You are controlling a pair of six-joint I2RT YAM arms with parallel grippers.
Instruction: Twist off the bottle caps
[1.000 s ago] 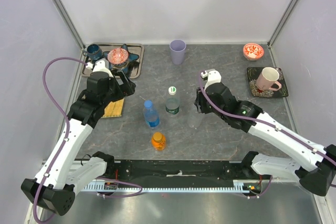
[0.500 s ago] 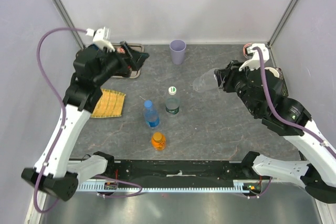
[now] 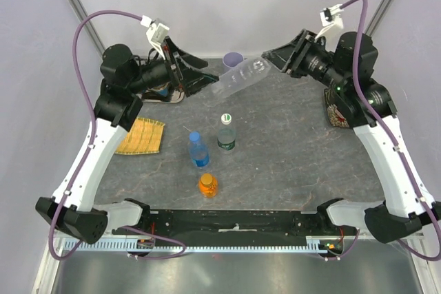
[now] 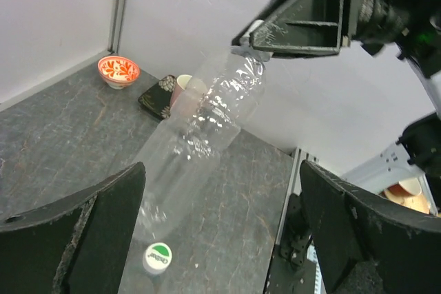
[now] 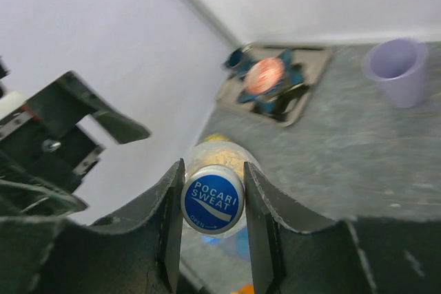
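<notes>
My right gripper [image 3: 270, 61] is shut on the blue cap [image 5: 212, 201] of the plain clear bottle [image 3: 238, 79] and holds it tilted in the air over the back of the table. The bottle's base end [image 4: 162, 197] reaches between the wide-open fingers [image 4: 69, 239] of my left gripper [image 3: 203, 75], which touch nothing. Three bottles stand on the table below. The blue-label bottle [image 3: 198, 151] has a blue cap, the green-label bottle [image 3: 226, 135] has a white and green cap [image 4: 157, 258], and the short orange bottle [image 3: 208, 184] has an orange cap.
A purple cup [image 5: 400, 70] stands at the back centre. A metal tray [image 5: 306, 91] with bowls sits at the back left, with a yellow cloth [image 3: 141, 135] in front of it. A red bowl [image 4: 118, 70] and a pink mug [image 4: 185, 87] on a dark saucer are at the back right.
My right gripper lifted the clear bottle off the table, carried it back and tipped it over. My left arm rose, turned toward the bottle's base, and its gripper stayed wide open.
</notes>
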